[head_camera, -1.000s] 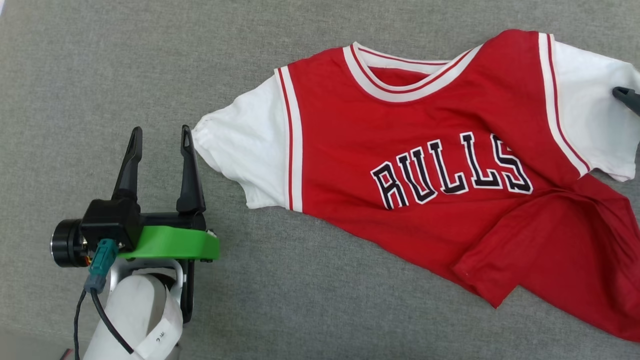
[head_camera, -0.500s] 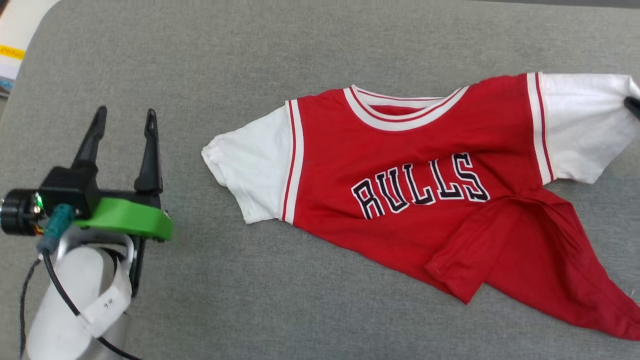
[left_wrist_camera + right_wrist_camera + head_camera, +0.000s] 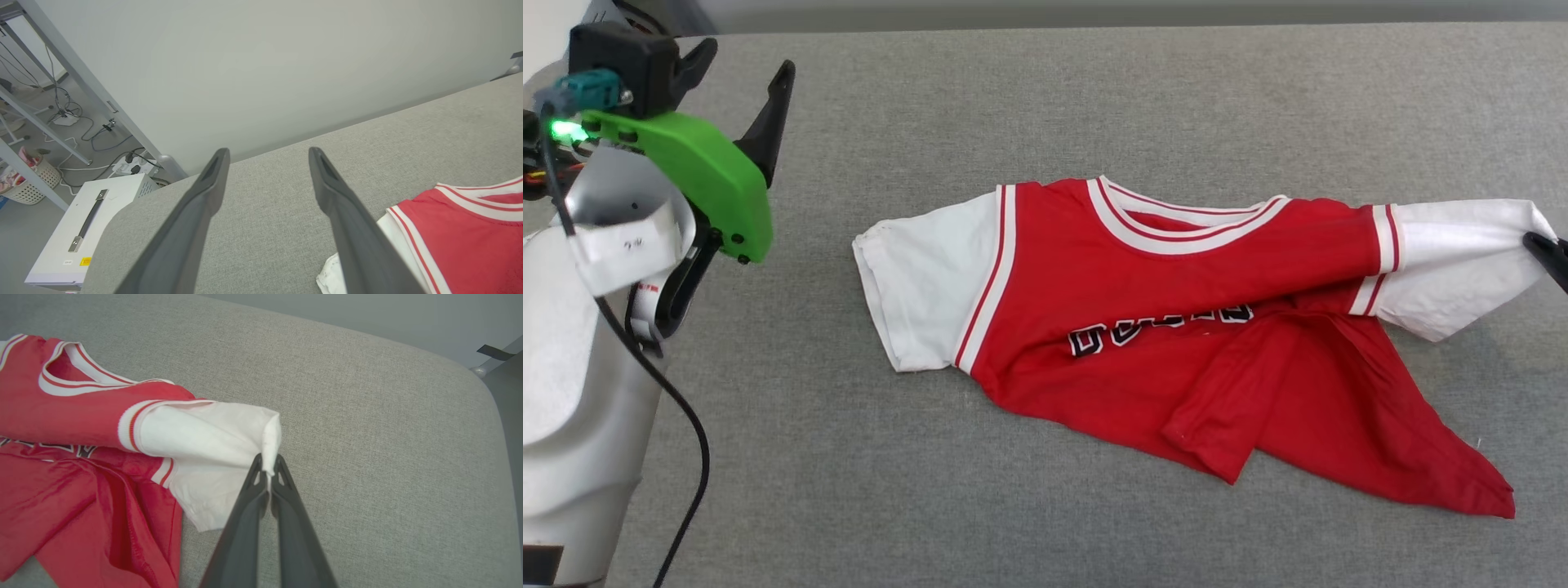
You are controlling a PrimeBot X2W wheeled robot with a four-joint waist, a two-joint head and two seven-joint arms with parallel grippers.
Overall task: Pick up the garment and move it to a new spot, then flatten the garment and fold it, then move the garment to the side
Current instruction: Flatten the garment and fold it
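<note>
The garment point(image 3: 1143, 286), a red jersey with white sleeves and a striped collar, lies crumpled on the grey padded surface. Its hem is folded over and its lettering is partly hidden in a crease. At the right edge of the head view my right gripper point(image 3: 1547, 249) pinches the tip of one white sleeve and holds it raised. In the right wrist view the right gripper point(image 3: 268, 459) is shut on the hem of that sleeve point(image 3: 204, 437). My left gripper point(image 3: 748, 55) hangs open at the upper left, well off the other sleeve. The left gripper point(image 3: 268, 151) has nothing between its fingers, with the garment point(image 3: 461, 237) at lower right.
The grey padded surface point(image 3: 1094, 98) ends at a rounded far edge against a pale wall. Past its corner, in the left wrist view, stand a white box point(image 3: 94, 220), metal frame legs point(image 3: 81, 77), floor cables and a basket point(image 3: 28, 188).
The head camera has shifted. My right gripper shut on the white sleeve and lifted it, dragging that side of the garment and folding the lettering under. My left arm rose toward the upper left.
</note>
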